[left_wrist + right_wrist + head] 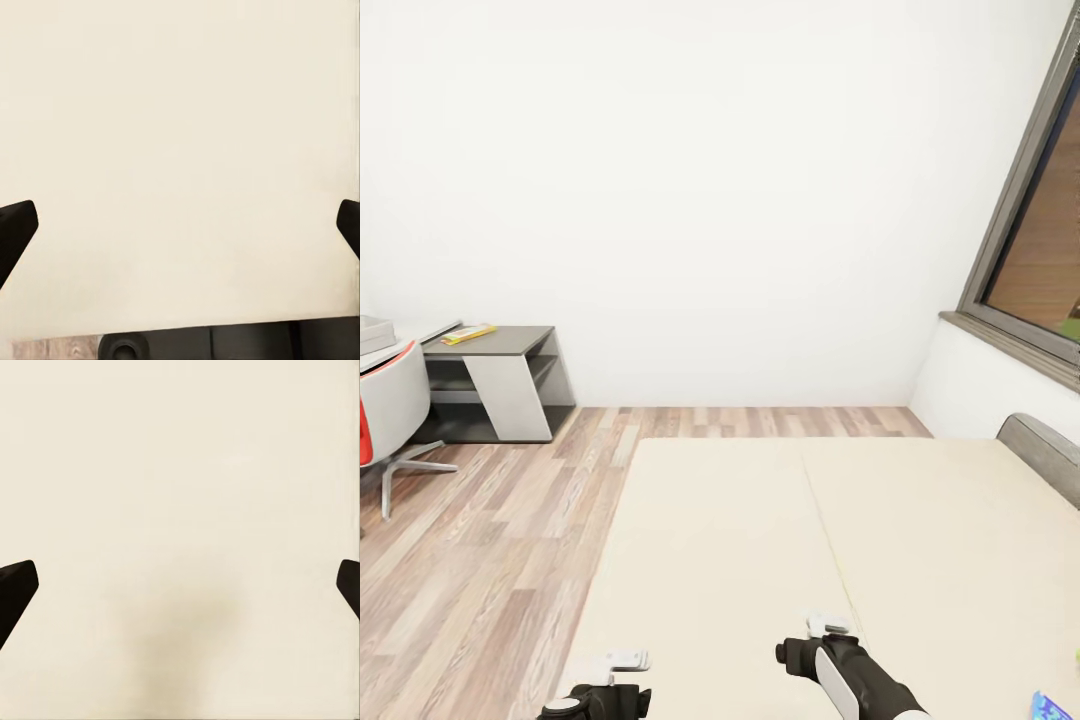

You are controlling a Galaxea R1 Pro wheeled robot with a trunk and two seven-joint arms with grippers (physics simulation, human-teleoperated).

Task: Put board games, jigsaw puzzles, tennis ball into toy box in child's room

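Both arms hang low over the wide cream mattress bed (780, 540) with its grey padded headboard (1045, 450), and the left claw (180, 225) and right claw (180, 585) are each spread wide with nothing between the black fingertips. A blue printed board game box (1052, 706) peeks in at the bed's near right corner. Way off to the left, a thin yellow-and-red printed box (469, 333) lies on the dark top of the grey-and-white desk (510, 345), next to a white-and-red swivel chair (390, 410).

White-and-red chair (395, 405) on wood floor (490, 540), window (1040, 250).
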